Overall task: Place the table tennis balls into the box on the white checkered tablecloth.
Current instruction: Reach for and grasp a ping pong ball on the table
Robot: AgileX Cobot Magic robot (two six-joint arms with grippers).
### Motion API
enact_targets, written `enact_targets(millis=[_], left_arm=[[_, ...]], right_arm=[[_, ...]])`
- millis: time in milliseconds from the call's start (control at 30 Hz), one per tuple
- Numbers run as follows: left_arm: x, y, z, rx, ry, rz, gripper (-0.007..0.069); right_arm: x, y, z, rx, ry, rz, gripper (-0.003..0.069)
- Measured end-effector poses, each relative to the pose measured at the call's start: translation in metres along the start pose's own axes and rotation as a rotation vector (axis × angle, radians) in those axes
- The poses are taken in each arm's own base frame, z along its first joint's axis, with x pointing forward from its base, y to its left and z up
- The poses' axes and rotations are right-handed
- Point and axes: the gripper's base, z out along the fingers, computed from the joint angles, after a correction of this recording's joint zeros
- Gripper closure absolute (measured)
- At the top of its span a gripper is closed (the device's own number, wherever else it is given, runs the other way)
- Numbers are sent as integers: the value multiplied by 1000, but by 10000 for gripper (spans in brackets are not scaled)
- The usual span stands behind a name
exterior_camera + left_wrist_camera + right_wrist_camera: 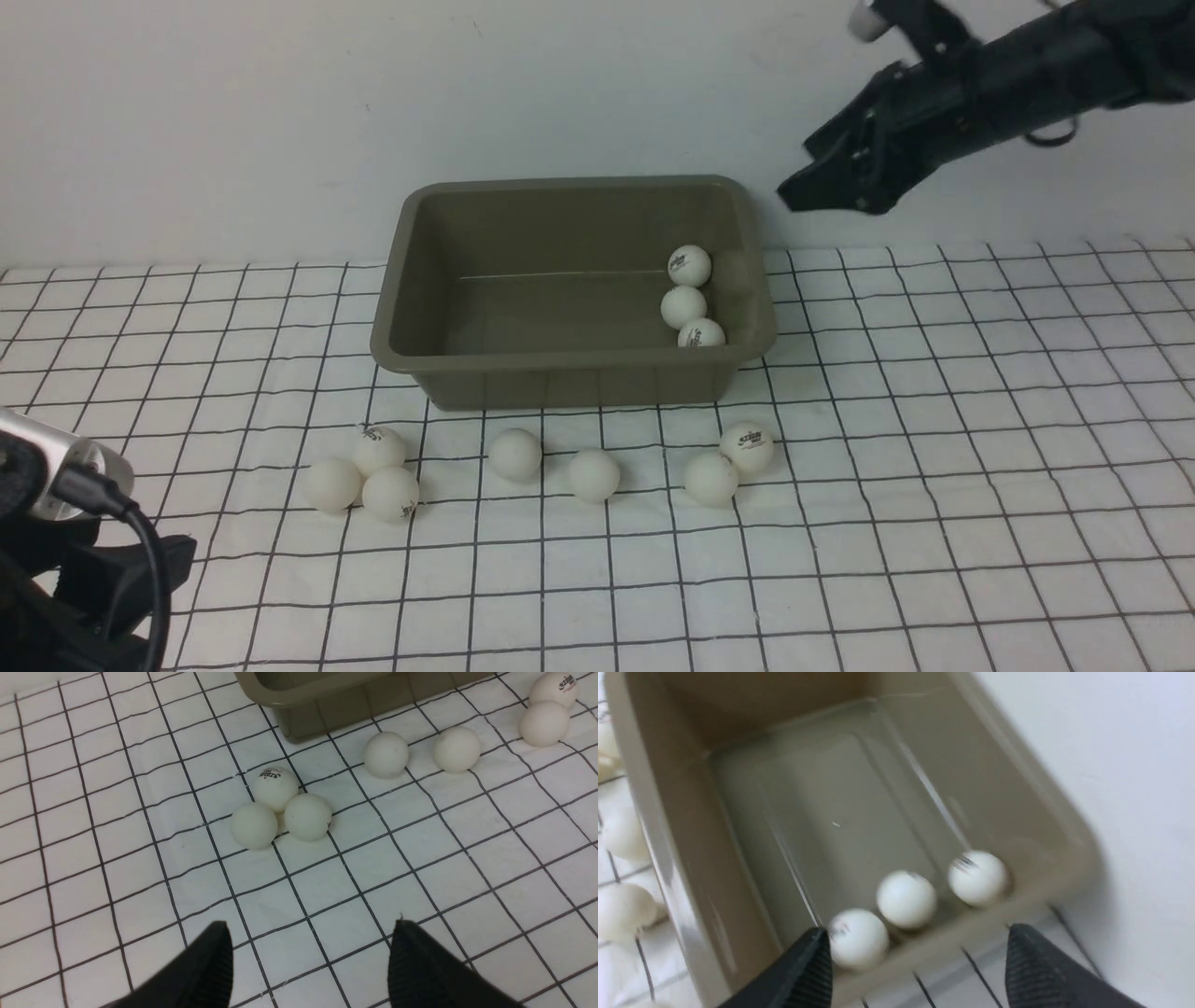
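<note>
Nearest, the left hand (308, 952) hangs well above the white checkered tablecloth (934, 467). It is released, with its fingers spread and only cloth between them. Beyond it, seven table tennis balls (390, 493) lie on the cloth in a loose row: three touching at the left, two singles in the middle, and a touching pair at the right. Just behind them stands the olive-grey box (560, 383), with three more balls lined along its right wall. Farthest, the right hand (917, 931) is raised in the air by the box's far right corner, released, with nothing between its fingers.
</note>
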Motion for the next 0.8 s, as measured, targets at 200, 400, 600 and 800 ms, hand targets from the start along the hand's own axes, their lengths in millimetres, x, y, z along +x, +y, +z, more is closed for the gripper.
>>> enact_targets(millis=[200,400,600,800], left_arm=[[0,0,0,0,0,0,220],[-1,1,0,-8,-12,0,220],[-2,1,0,-16,-25,0,220],[-2,1,0,-16,-25,0,220]], right_arm=[[9,-9,-57,7,55,103,235],[14,-6,-65,34,182,196,246],[-4,7,-91,106,215,232,248],[-43,36,-138,192,122,337,248]])
